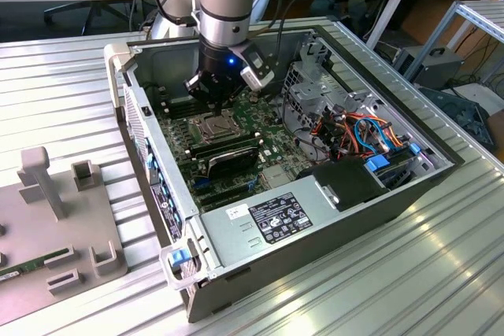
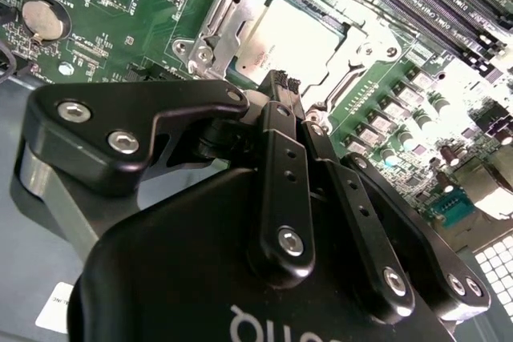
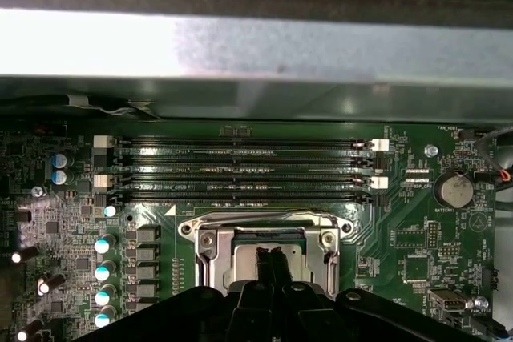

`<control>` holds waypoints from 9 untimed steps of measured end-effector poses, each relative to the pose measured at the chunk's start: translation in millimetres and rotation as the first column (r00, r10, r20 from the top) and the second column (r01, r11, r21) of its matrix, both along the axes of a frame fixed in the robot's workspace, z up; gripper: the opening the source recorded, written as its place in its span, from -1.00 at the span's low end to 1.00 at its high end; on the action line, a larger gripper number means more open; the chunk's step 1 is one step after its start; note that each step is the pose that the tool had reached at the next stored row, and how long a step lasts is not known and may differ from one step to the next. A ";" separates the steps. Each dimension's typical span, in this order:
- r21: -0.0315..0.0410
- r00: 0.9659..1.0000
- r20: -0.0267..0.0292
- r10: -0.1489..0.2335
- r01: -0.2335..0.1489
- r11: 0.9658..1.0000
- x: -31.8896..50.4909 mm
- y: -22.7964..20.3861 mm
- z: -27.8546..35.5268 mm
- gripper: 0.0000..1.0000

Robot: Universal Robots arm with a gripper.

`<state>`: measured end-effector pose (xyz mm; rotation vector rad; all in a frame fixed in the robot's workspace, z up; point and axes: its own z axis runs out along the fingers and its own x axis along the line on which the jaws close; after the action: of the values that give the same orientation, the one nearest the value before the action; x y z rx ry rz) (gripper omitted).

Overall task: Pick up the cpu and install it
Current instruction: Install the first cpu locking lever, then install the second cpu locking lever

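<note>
gripper (image 2: 282, 86) fingers pressed together, holding nothing | hovering over cpu (image 2: 282, 36) seated in socket frame (image 2: 210, 34), frame centre

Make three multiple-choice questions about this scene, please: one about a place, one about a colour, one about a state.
1. Where is the cpu?
A. on the table beside the case
B. lying flat in the socket frame
C. between the fingers

2. What colour is the motherboard?
A. green
B. red
C. white

3. How are the fingers?
A. wide apart
B. clamped on a memory stick
C. closed together

Answers:
1 B: in the second wrist view the cpu lies flat inside the socket frame.
2 A: the motherboard is green.
3 C: the fingers meet at their tips just above the cpu, with nothing between them.
</note>
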<state>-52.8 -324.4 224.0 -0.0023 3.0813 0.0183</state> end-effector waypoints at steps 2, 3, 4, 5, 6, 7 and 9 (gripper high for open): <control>0.000 1.000 0.000 0.000 0.000 1.000 -0.1 -0.4 0.1 -0.79; 0.000 1.000 0.000 0.000 0.000 1.000 -0.1 -0.5 0.1 -0.79; 0.000 1.000 0.000 0.000 0.000 1.000 -0.1 -0.8 0.1 -0.79; 0.000 1.000 0.000 0.000 0.000 1.000 -0.1 -1.2 0.1 -0.79; 0.000 1.000 0.000 0.000 0.000 1.000 0.0 -1.2 0.1 -0.79; 0.000 1.000 0.000 0.000 0.000 1.000 -0.1 -1.2 0.1 -0.79; -0.001 1.000 0.000 0.000 0.000 1.000 -0.1 -1.3 0.5 -0.79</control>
<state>-52.9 -325.7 224.5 -0.0021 3.0815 0.0176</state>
